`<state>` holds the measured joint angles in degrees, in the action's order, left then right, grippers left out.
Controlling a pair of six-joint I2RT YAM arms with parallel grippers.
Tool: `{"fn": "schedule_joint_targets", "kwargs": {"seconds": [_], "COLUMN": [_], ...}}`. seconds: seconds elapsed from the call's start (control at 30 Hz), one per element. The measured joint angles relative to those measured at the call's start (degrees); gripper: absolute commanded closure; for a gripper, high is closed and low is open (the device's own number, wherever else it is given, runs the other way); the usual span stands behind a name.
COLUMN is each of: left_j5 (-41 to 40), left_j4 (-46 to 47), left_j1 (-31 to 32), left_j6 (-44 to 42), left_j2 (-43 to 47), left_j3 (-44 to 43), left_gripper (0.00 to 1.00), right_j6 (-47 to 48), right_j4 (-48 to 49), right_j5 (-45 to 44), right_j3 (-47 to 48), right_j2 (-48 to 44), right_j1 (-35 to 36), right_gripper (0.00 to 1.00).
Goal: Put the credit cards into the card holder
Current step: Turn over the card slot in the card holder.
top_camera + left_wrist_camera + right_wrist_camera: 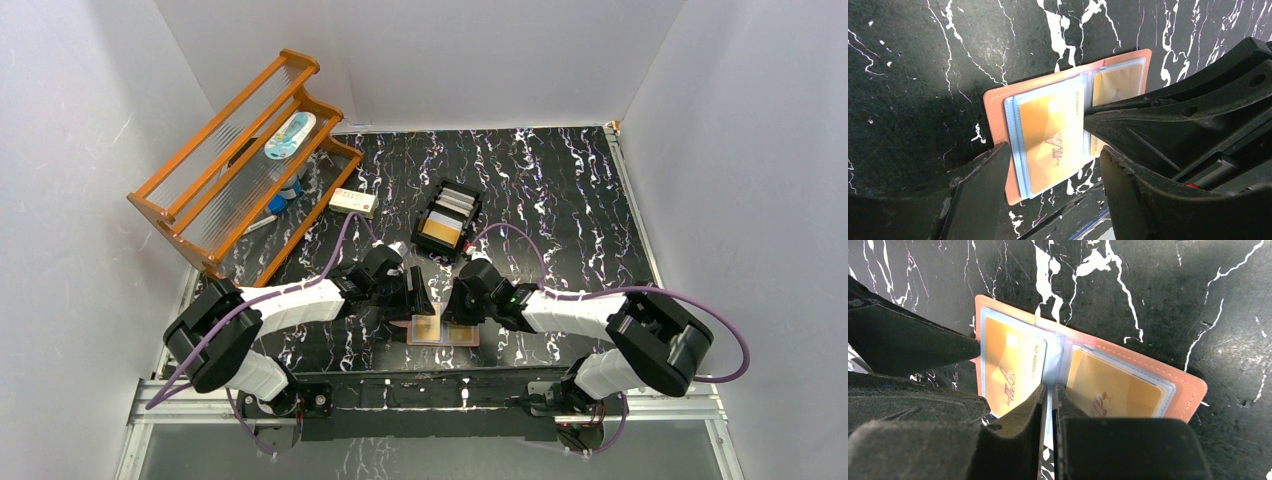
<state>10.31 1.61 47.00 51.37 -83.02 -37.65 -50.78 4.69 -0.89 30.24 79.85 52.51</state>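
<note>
The salmon-brown card holder [462,336] lies open and flat on the black marbled table near its front edge. In the right wrist view, each half of the holder [1188,385] has a gold card in its clear sleeves, one on the left [1008,360] and one on the right [1113,385]. My right gripper [1048,392] is shut, with its tips on the holder's middle fold. My left gripper [1053,175] is open and low, straddling the left half with its gold VIP card [1053,135]. The right gripper's fingers [1148,120] reach in beside that card.
A black slotted tray [447,220] behind the holder holds more cards, gold and silver-grey. A white-and-red small box [353,201] lies to its left. An orange wooden rack [240,160] stands at the back left. White walls enclose the table.
</note>
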Motion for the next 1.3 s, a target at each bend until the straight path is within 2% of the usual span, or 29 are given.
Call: {"fn": "schedule_joint_targets", "kwargs": {"seconds": [1.3], "left_j5": [1.49], "left_j4": [2.08], "left_j1": [0.26], "left_j6": [1.29], "left_j2": [1.64], "left_j3": [0.52], "left_gripper": [0.34], "right_j6": [0.02], "right_j4": [0.22], "right_j5": [0.15], "right_j3": [0.0], "right_j2": [0.11], "right_j1": [0.0], "right_gripper": [0.84]}}
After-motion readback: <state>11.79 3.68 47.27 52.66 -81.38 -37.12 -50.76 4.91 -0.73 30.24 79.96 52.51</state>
